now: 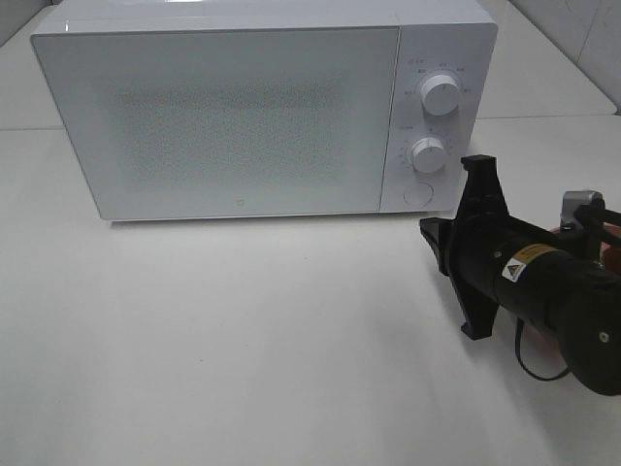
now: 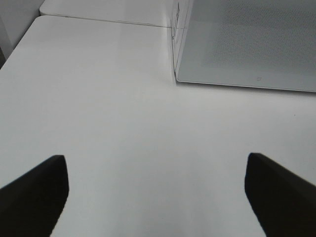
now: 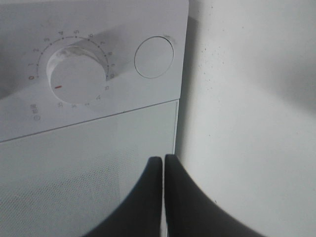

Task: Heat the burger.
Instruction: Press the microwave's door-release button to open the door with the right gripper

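The burger is out of view. The white microwave [image 1: 243,107] stands at the back of the table with its frosted door [image 1: 223,116] closed, and nothing inside it can be made out. My right gripper [image 1: 428,229] is shut and empty, its tips just off the microwave's lower right front corner. In the right wrist view the shut right gripper [image 3: 163,160] points at the door's edge [image 3: 74,163], close to the lower knob [image 3: 76,74] and round button [image 3: 154,58]. My left gripper [image 2: 154,157] is open over bare table, short of the microwave [image 2: 247,44].
The control panel carries an upper knob [image 1: 441,94], a lower knob [image 1: 428,153] and a round button [image 1: 418,192]. White table [image 1: 243,340] spreads in front of the microwave. A seam between two tabletops [image 2: 98,20] runs behind its left corner.
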Available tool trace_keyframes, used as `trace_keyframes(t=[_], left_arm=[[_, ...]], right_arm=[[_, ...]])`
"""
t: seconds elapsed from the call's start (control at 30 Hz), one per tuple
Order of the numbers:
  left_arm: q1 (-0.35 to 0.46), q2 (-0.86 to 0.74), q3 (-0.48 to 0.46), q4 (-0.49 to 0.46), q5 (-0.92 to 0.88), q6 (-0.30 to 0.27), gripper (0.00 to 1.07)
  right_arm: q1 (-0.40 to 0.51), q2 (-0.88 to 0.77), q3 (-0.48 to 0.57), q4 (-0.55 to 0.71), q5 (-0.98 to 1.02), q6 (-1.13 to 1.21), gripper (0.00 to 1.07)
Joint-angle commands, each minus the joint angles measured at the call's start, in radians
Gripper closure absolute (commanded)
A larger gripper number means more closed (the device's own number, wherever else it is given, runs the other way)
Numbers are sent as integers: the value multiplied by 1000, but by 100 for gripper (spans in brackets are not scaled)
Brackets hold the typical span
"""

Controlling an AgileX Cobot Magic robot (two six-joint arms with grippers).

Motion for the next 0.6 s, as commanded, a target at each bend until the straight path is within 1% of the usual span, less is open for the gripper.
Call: trace_keyframes(t=[0.03,0.1,0.13,0.2,0.27,0.4,0.6], left_arm=[[2,-5,1,-4,1,0,18],[2,-5,1,-4,1,0,18],[2,-5,1,-4,1,0,18],[2,-5,1,-4,1,0,18],[2,-5,1,-4,1,0,18],[2,-5,1,-4,1,0,18],[2,-5,1,-4,1,0,18]], right_arm=[[-3,29,-42,31,-7,-3,107],[-18,68,-83,50,-7,-9,107],[-18,68,-83,50,-7,-9,107],[-51,109,-132,50,-6,-13,107],[-56,116,-142,50,-3,-14,107],[-91,158,-197,50,12,-39,107],[-111,190,-236,49,17,-59,107]])
